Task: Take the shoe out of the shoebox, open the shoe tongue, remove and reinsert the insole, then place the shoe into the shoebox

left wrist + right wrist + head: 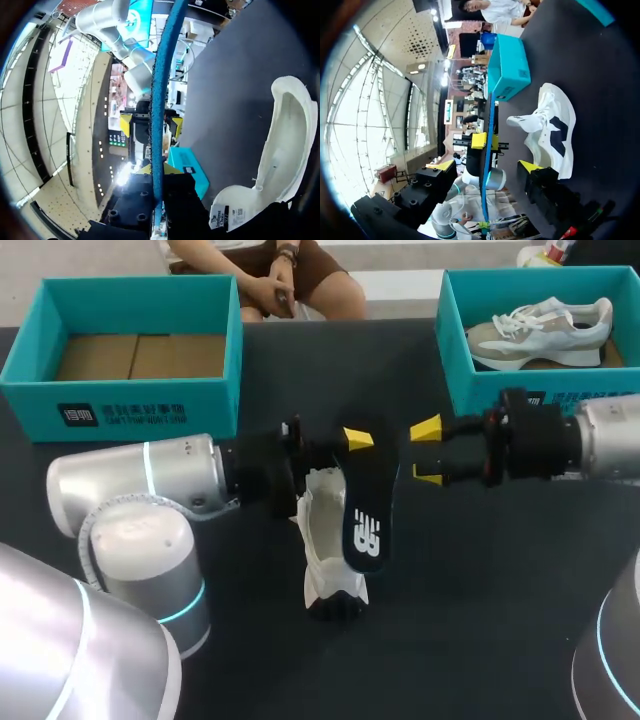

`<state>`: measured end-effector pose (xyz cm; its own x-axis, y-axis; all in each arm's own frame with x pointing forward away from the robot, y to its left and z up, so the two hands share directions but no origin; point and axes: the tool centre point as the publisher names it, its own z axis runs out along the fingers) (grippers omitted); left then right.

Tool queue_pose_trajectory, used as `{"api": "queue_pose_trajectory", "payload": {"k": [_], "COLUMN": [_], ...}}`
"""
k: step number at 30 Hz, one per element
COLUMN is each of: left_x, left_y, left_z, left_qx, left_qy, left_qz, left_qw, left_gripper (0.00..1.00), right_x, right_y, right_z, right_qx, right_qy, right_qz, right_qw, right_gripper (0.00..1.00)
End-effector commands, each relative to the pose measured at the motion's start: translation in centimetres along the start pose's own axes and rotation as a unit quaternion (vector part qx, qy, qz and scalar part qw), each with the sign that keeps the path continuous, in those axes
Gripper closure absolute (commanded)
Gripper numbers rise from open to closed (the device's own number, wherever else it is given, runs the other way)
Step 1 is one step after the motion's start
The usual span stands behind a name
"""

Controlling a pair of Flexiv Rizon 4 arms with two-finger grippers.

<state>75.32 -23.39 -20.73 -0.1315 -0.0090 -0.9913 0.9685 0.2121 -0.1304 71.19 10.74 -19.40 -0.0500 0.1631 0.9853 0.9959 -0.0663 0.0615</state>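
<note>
Insole hangs upright at centre frame, its top end clamped from both sides by the left gripper. Just right of it the right gripper stands wide. In the right wrist view the insole runs edge-on between its yellow tips, touching neither. Flat and thin, the insole shows a dark face with a white mark and a blue foam edge. Directly below it the white shoe rests on the dark table, and bare tabletop spreads across the lower right. One teal shoebox sits at upper left, its cardboard floor showing. A second shoebox at upper right holds another pale shoe.
</note>
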Motion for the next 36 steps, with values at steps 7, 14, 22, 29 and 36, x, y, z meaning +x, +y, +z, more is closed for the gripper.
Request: {"api": "queue_pose_trajectory", "payload": {"k": [7,14,22,29,36], "left_x": [-1.0,-1.0,-1.0,-1.0,-1.0], "left_y": [-1.4,-1.4,-1.4,-1.4,-1.4], "left_z": [-3.9,-3.9,-3.9,-3.9,-3.9], "left_qx": [0.03,0.03,0.03,0.03,0.03], "left_qy": [0.042,0.042,0.042,0.042,0.042], "left_qz": [-0.136,-0.136,-0.136,-0.136,-0.136], "left_qw": [0.989,0.989,0.989,0.989,0.989], "left_gripper": [1.0,1.0,1.0,1.0,1.0], "right_x": [2.0,2.0,2.0,3.8,3.9], "right_y": [-0.1,-0.1,-0.1,-1.2,-0.3], "right_z": [-2.1,-2.1,-2.1,0.6,2.4], "right_qx": [0.012,0.012,0.012,0.197,0.298], "right_qy": [-0.108,-0.108,-0.108,-0.139,-0.168], "right_qz": [-0.248,-0.248,-0.248,-0.592,-0.605], "right_qw": [0.963,0.963,0.963,0.769,0.719], "right_gripper": [0.0,0.0,0.0,0.0,0.0]}}
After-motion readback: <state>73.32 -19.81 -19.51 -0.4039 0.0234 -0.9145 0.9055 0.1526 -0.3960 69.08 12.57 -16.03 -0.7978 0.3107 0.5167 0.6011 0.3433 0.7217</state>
